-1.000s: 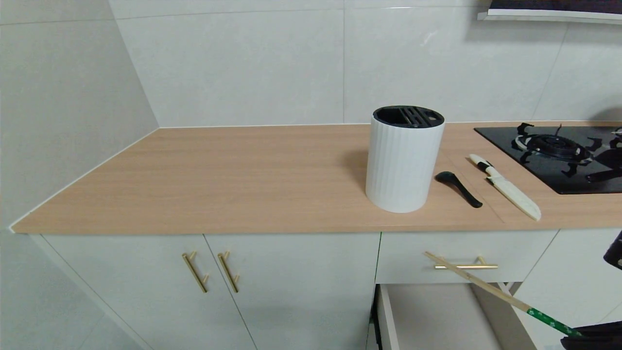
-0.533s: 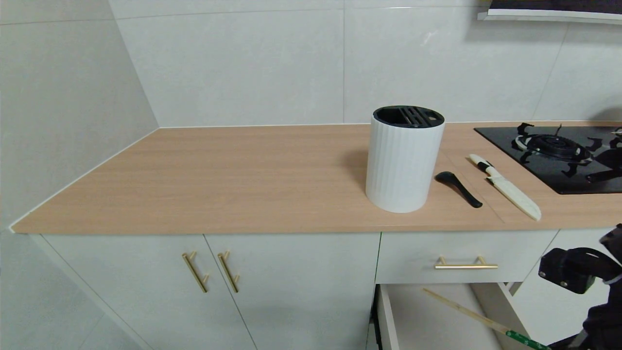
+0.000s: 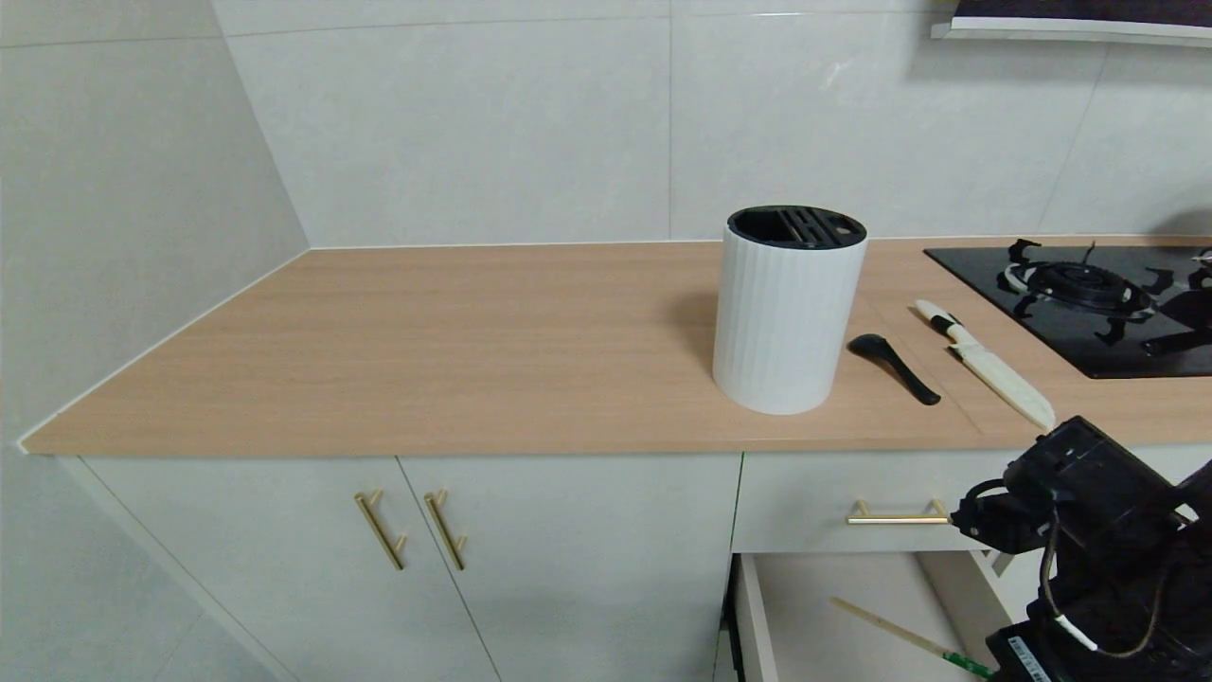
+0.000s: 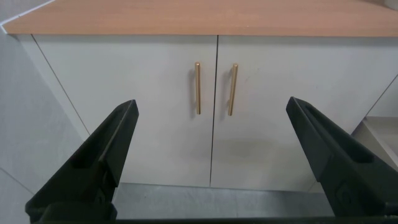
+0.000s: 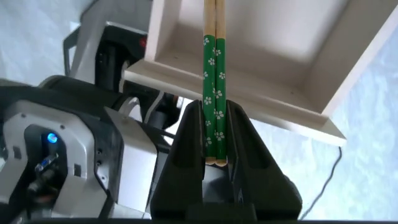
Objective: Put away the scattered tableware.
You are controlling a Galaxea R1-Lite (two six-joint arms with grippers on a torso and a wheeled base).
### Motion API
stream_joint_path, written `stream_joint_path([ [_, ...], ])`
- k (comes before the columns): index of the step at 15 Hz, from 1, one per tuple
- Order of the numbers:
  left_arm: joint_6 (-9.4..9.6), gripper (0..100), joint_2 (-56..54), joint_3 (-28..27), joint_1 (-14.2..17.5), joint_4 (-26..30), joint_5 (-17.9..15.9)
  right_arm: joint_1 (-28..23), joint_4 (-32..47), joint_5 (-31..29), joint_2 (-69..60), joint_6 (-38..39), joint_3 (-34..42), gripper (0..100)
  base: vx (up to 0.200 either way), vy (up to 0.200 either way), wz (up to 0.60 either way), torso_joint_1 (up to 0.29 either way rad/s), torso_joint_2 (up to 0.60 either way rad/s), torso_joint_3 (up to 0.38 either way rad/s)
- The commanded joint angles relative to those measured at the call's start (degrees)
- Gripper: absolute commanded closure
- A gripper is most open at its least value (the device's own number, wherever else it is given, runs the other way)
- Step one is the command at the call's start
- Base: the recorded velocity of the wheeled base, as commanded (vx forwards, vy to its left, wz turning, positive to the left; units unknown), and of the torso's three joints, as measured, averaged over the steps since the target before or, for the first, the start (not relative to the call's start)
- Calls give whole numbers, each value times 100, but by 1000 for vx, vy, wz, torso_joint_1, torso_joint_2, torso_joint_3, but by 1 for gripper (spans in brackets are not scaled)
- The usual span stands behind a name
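Right fingers [image 5: 185,143], black and tapered, are closed on a pair of pale wooden chopsticks with green flower-printed ends [image 5: 214,81]. They pinch the two side by side at the green part, the butt ends just past the grip. The bare wooden lengths run out over an open white drawer [image 5: 273,37].

From the head camera, the chopsticks [image 3: 895,633] slant across that drawer [image 3: 753,606], tips toward 10 o'clock and green ends toward 4 o'clock, where the black right arm stands. Whether the tips touch the drawer floor cannot be told. The drawer is pulled out beneath a shut drawer front with a brass bar handle [image 3: 900,516].

Left fingers [image 4: 99,162] are spread wide with nothing between them. They face two white cabinet doors with upright brass handles [image 4: 214,87] under the worktop edge.

On the light wood-grain worktop [image 3: 473,350] a white ribbed cylindrical holder with a black slotted top [image 3: 784,322] stands upright, the open drawer at its 6 o'clock. At the holder's 3 o'clock, near but apart, lies a black plastic spoon [image 3: 892,365], bowl toward 10 o'clock. Farther toward 3 o'clock lies a cream-coloured knife with a black band on its handle [image 3: 989,365], blade pointing to 5 o'clock near the worktop's front edge. A black gas hob [image 3: 1079,294] sits at the knife's 1 o'clock.
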Motion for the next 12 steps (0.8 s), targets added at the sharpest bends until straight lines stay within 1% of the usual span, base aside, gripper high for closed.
stream_joint_path([
  [1,-2,0,7,0,2,-2,4,3,-92,-69,392,81,-63,100,0,0,0,0,0,0],
  [4,-2,0,7,0,2,-2,4,3,-224,-174,471,345,-98,100,0,0,0,0,0,0],
  [8,-2,0,7,0,2,-2,4,3,-232,-227,436,345,-98,100,0,0,0,0,0,0],
  [10,-2,0,7,0,2,-2,4,3,-232,-236,436,345,-98,100,0,0,0,-117,254,161],
  [12,-2,0,7,0,2,-2,4,3,-241,-236,436,345,-98,100,0,0,0,-183,425,246],
])
